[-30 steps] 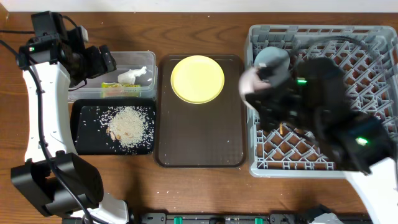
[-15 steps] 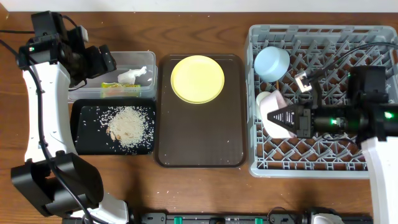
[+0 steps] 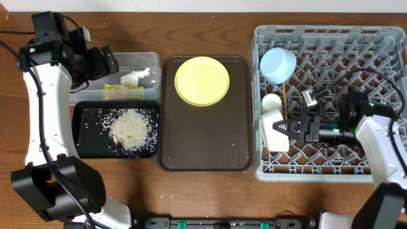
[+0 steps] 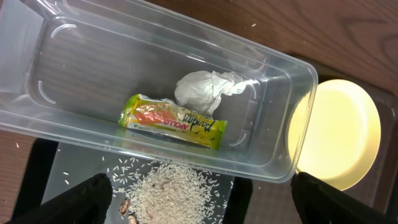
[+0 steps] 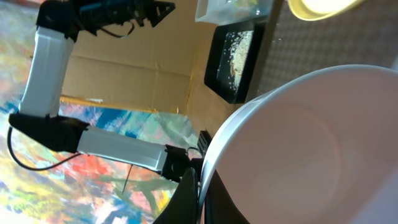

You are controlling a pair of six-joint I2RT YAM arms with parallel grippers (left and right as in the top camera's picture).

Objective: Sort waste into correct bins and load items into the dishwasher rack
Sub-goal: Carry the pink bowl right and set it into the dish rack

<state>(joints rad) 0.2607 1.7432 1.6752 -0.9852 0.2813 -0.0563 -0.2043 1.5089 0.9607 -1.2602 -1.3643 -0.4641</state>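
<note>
My right gripper (image 3: 280,126) is shut on the rim of the white bowl (image 3: 270,137), which stands on edge at the left side of the grey dishwasher rack (image 3: 381,38). In the right wrist view the rim of the bowl (image 5: 298,143) sits pinched between the fingers (image 5: 189,193). The small white cup (image 3: 272,102), a light blue bowl (image 3: 278,65) and a thin wooden chopstick (image 3: 284,105) are in the rack too. My left gripper (image 4: 205,202) hangs open above the clear tub (image 4: 74,81), which holds the wrapper (image 4: 174,121) and the tissue (image 4: 205,87). Rice (image 3: 130,127) lies on the black tray (image 3: 86,137).
The yellow plate (image 3: 201,80) lies at the far end of the brown serving tray (image 3: 203,146), between the bins and the rack. A few rice grains are scattered on that tray and on the wooden table (image 3: 203,191).
My right arm has swung down and back over the rack, carrying the white bowl from near the blue bowl to the rack's left side. The left arm has not moved.
</note>
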